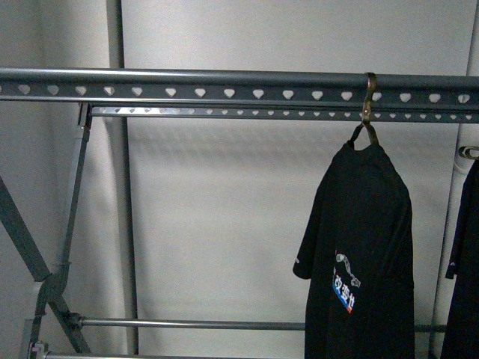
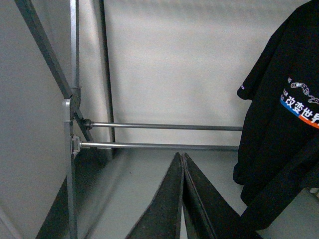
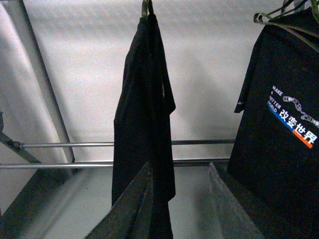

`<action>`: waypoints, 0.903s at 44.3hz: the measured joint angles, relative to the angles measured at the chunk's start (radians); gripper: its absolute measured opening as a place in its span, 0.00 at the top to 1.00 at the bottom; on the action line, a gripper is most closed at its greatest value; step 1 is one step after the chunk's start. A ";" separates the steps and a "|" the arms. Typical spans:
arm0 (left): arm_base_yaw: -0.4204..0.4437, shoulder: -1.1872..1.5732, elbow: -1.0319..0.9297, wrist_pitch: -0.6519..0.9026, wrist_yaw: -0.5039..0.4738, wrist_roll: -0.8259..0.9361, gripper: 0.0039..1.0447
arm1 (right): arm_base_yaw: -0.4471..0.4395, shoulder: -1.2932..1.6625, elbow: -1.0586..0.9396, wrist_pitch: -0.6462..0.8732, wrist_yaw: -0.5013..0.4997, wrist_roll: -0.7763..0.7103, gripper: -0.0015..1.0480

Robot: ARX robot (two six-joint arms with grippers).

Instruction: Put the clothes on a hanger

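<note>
Two black garments hang in the front view: the printed T-shirt [image 1: 359, 247] and, at the frame's right edge, a second dark garment [image 1: 462, 284] with a tiny white mark. The T-shirt's brass-coloured hook [image 1: 369, 105] loops over the rack's top rail [image 1: 187, 84], the grey bar punched with a row of heart-shaped holes, and the shirt hangs free below it, its white, blue and red print low on the front. A crossed leg [image 1: 30, 254] of the rack stands at the far end of the rail, and thin horizontal rods [image 1: 194, 324] run low behind the shirt. Neither arm shows in the front view. In the left wrist view, the left gripper [image 2: 183, 164] has its two dark fingers pressed together at the tips with nothing between them; the T-shirt [image 2: 284, 129] hangs off to one side of it, apart from the fingers, and the rack's leg joint [image 2: 72, 119] lies to the other side. In the right wrist view, the right gripper [image 3: 179, 172] is spread wide and holds nothing; a dark garment seen edge-on [image 3: 144, 119] hangs just beyond its fingers, overlapping one finger [image 3: 134, 204] in the picture, though contact cannot be told. A printed shirt [image 3: 284, 134] hangs beside the other finger.
</note>
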 joint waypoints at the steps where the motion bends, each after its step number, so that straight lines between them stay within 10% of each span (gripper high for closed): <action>1: 0.000 -0.008 0.000 -0.008 0.000 0.000 0.97 | 0.000 -0.008 -0.012 0.001 0.000 -0.002 0.71; 9: 0.000 -0.050 0.000 -0.050 -0.001 0.000 0.97 | 0.000 -0.055 -0.063 0.004 -0.001 -0.007 0.99; 40: 0.000 -0.221 0.000 -0.224 0.000 0.000 0.97 | 0.000 -0.325 -0.189 -0.138 0.000 -0.008 0.98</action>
